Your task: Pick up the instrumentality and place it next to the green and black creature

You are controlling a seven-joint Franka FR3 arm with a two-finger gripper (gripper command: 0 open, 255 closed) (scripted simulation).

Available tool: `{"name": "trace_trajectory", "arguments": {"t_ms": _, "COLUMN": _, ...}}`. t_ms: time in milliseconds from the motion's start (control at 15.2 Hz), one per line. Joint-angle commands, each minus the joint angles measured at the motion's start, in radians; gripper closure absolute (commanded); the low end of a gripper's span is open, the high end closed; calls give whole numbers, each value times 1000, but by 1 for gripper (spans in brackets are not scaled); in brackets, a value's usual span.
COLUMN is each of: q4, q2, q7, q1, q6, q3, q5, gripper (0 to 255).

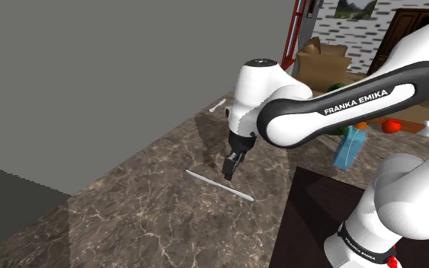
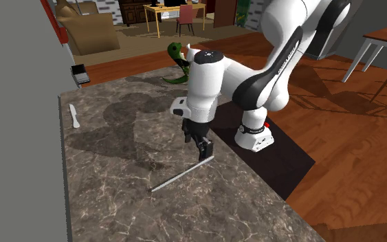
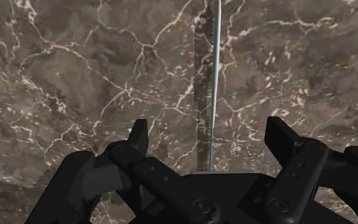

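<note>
A thin pale grey rod (image 1: 220,186) (image 2: 178,175) lies flat on the dark marble counter (image 1: 129,213). My black gripper (image 1: 229,171) (image 2: 204,148) (image 3: 209,130) hangs just above the end of the rod nearest the arm, open. In the wrist view the rod (image 3: 217,76) runs away from the gripper, passing between the fingers without either touching it. The green and black creature (image 2: 178,60) stands at the far corner of the counter, beyond the arm in the second exterior view.
A small white utensil (image 1: 217,105) (image 2: 73,115) lies near the grey wall (image 1: 91,76). A small dark box (image 2: 80,73) sits at the counter's far end. The counter edge (image 2: 267,185) drops to a wooden floor beside the stand.
</note>
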State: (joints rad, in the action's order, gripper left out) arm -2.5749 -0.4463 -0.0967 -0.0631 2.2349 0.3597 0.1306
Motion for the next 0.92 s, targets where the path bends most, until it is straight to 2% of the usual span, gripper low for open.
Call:
{"name": "trace_trajectory", "arguments": {"t_ms": 0, "q4": 7, "q2": 71, "q7": -37, "q1": 3, "q6": 63, "q3": 38, "q5": -13, "gripper": 0}}
{"name": "trace_trajectory", "arguments": {"t_ms": 528, "q4": -33, "q2": 167, "q7": -66, "q1": 20, "q6": 194, "q3": 65, "q5": -43, "gripper": 0}}
{"name": "trace_trajectory", "arguments": {"t_ms": 858, "q4": -33, "q2": 167, "q7": -66, "q1": 19, "q6": 194, "q3": 64, "q5": -43, "gripper": 0}}
